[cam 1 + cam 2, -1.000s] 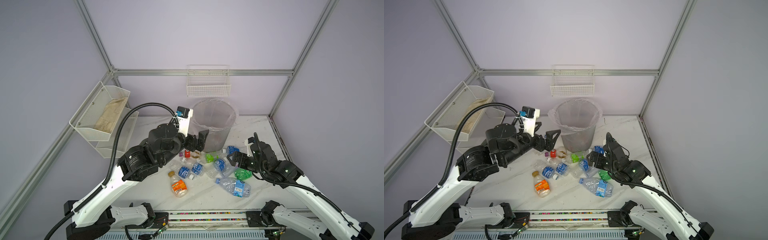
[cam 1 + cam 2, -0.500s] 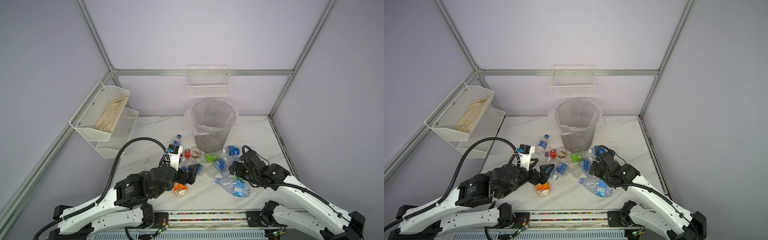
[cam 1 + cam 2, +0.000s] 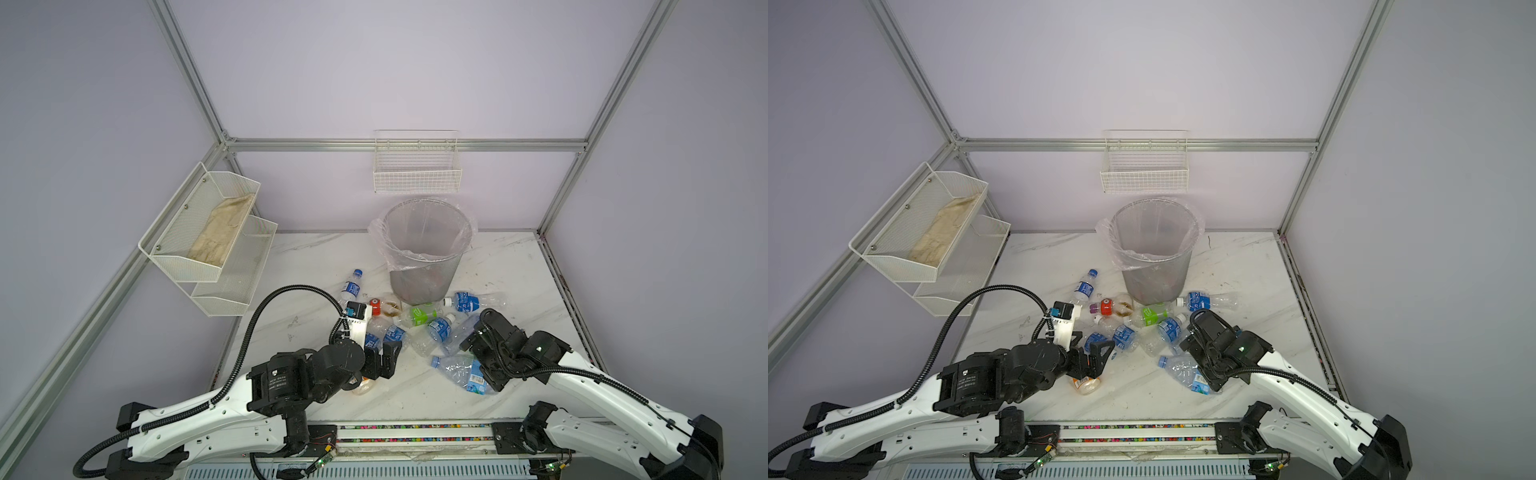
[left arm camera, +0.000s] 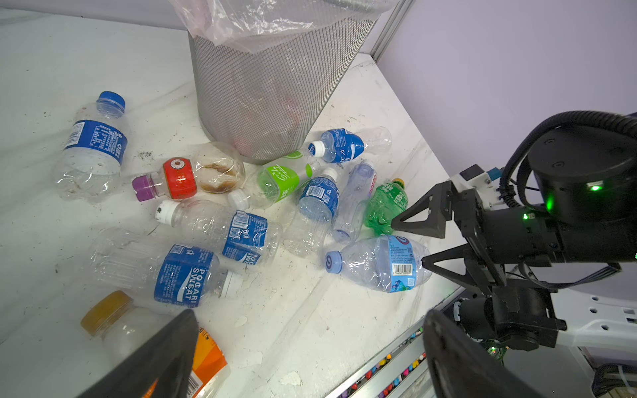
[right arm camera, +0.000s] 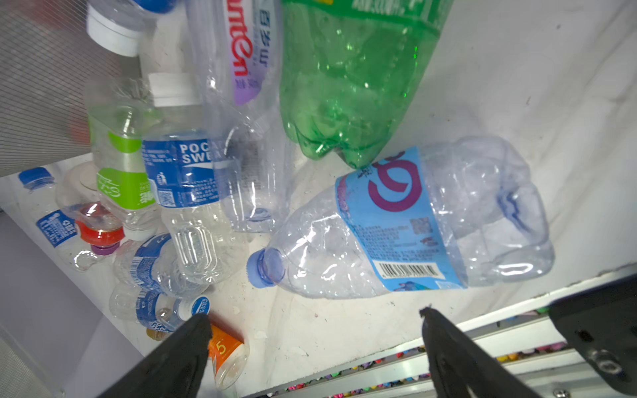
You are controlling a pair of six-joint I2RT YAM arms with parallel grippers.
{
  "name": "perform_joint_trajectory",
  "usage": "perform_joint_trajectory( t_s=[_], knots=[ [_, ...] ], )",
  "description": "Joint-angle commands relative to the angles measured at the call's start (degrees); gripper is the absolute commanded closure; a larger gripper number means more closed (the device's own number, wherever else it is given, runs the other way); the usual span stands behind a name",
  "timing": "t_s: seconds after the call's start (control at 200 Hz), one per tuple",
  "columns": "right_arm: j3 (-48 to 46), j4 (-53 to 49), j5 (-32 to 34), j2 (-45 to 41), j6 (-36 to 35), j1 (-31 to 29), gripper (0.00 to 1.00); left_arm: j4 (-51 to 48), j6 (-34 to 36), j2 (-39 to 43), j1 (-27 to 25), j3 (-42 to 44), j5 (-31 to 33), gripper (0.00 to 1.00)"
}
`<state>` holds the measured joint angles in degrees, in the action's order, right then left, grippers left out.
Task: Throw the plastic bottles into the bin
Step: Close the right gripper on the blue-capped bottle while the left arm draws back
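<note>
Several plastic bottles (image 3: 422, 314) lie crushed on the marble table in front of the bin (image 3: 419, 278), a grey mesh basket with a clear liner. My left gripper (image 4: 310, 320) is open and well above the pile's front edge. One of its fingers (image 4: 155, 358) covers part of an orange-labelled bottle (image 4: 206, 365). My right gripper (image 4: 408, 243) is open too, its tips at the base of a clear bottle with a light-blue label (image 5: 396, 224). A green bottle (image 5: 344, 86) lies just beyond that one. Neither gripper holds anything.
A white wire basket (image 3: 415, 174) hangs on the back wall above the bin. A two-tier mesh shelf (image 3: 208, 232) with a beige cloth hangs on the left wall. The front rail (image 3: 415, 432) runs close behind both grippers, and the right wall is near.
My left arm has dropped from beside the bin's rim to well above the front of the pile. My right gripper has sunk lower and drawn back to the light-blue-labelled bottle.
</note>
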<state>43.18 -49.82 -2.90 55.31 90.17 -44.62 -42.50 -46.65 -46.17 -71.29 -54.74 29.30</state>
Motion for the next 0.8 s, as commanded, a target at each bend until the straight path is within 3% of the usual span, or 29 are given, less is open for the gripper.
perform_joint_trajectory(
  t_s=[0.0,0.07,0.2,0.43,0.795],
  knots=[
    [-3.78,-1.29,-3.29,-2.37,21.41,-3.66,0.03,1.07,-1.20,0.02,-0.15,1.39,1.80,0.00],
    [-4.47,-3.47,-1.06,-4.21,26.82,-4.88,0.03,0.99,-1.16,0.34,-0.29,1.39,1.41,0.00],
    [-6.39,-1.58,0.83,-6.09,30.18,-4.92,0.03,0.98,-0.95,1.71,-0.25,1.91,1.45,0.00],
    [-11.19,7.19,0.53,-4.58,32.62,-4.86,0.03,0.79,-0.72,3.10,-0.30,2.61,2.08,0.00],
    [-11.48,10.27,4.46,-1.19,36.48,-4.86,0.03,0.08,-0.29,3.67,-0.32,3.23,2.43,0.00]
  ],
)
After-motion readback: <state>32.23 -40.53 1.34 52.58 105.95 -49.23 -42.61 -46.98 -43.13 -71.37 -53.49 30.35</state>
